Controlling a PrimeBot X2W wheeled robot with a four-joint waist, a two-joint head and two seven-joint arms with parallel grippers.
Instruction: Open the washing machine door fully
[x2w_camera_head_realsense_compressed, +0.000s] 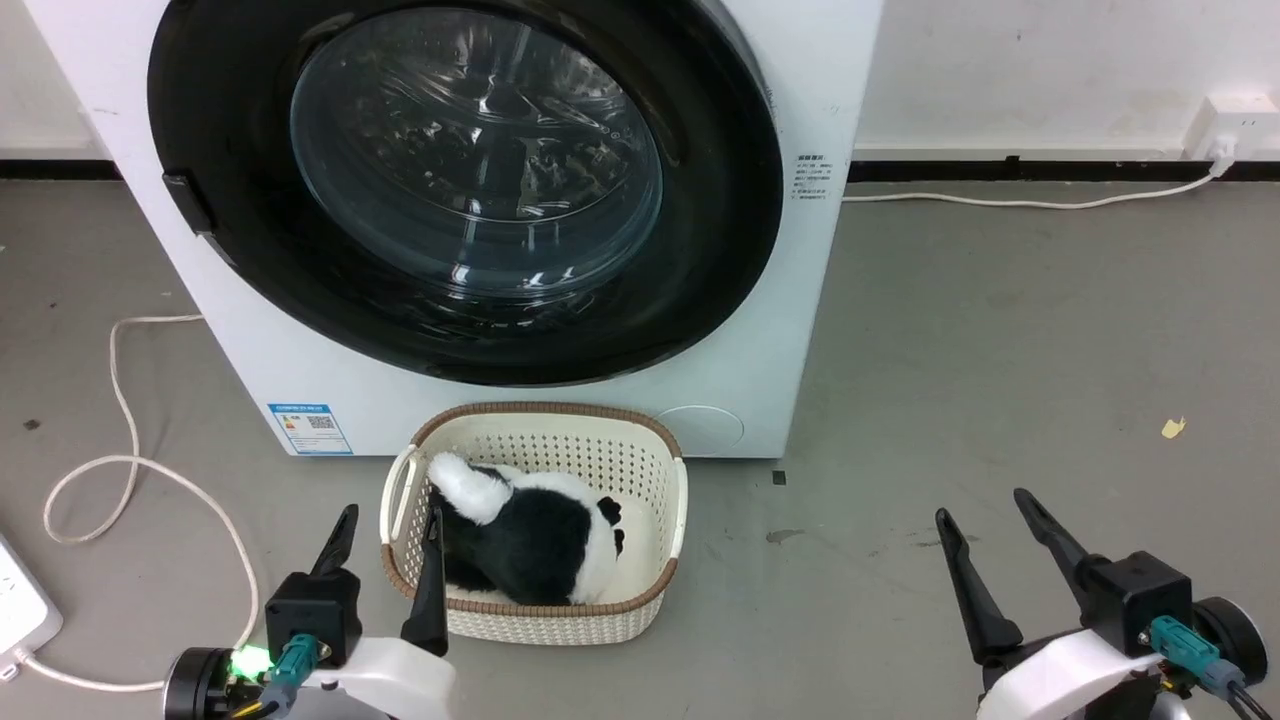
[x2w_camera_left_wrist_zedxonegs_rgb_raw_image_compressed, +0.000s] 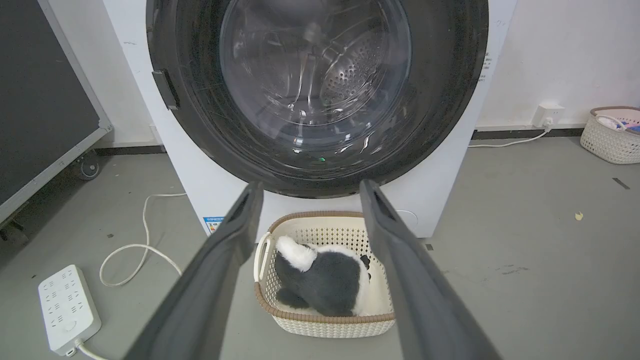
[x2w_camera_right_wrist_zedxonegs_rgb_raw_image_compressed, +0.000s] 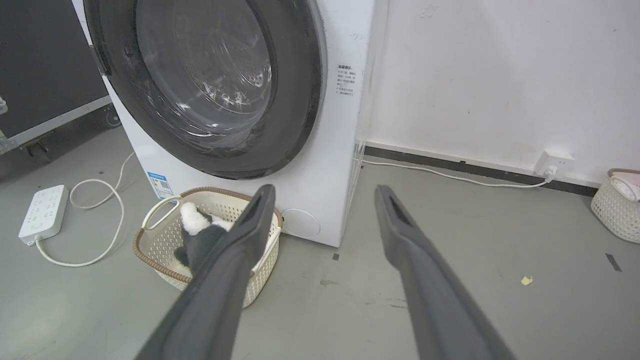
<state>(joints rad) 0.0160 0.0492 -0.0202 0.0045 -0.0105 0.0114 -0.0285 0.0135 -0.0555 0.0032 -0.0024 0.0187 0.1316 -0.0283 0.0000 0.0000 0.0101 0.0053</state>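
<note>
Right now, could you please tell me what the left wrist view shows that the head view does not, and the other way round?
The left wrist view adds a dark wheeled panel at the left and a second basket at the far right. The head view adds the right gripper, open at the lower right. Both share the washing machine, the closed washing machine door, the cream basket holding a black-and-white plush toy, and the open left gripper.

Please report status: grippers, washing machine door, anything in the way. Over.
Jaws open, nothing held: left gripper, right gripper. The washing machine door shut, untouched. In the way: basket with plush toy, on floor below door.
</note>
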